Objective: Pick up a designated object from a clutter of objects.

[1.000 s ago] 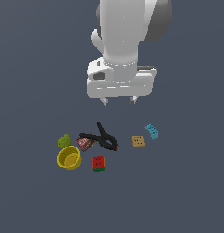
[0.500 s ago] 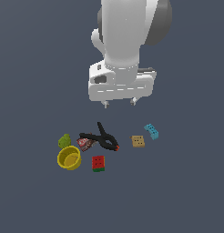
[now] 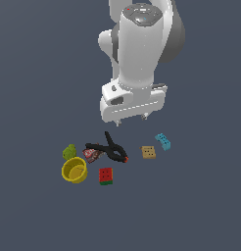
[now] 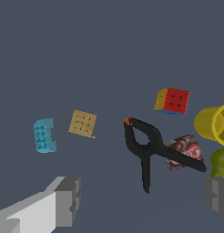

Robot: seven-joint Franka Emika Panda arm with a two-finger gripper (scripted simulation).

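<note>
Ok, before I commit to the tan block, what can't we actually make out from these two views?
- Gripper: wrist view's edge cuts off both fingers; in the exterior view the hand hides them, only tips show.
- Yellow bowl and green fruit: cut by the wrist view's edge.
- Reddish packet: partly under the black clamp.
- Tan block: dots too small in the exterior view.

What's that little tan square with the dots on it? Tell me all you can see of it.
The small flat tan square block has a grid of dark dots on its upper face and a plain, matte look. It lies flat on the dark grey floor, between the black clamp and the cyan studded block, touching neither. The gripper hangs above, not touching it.
</note>
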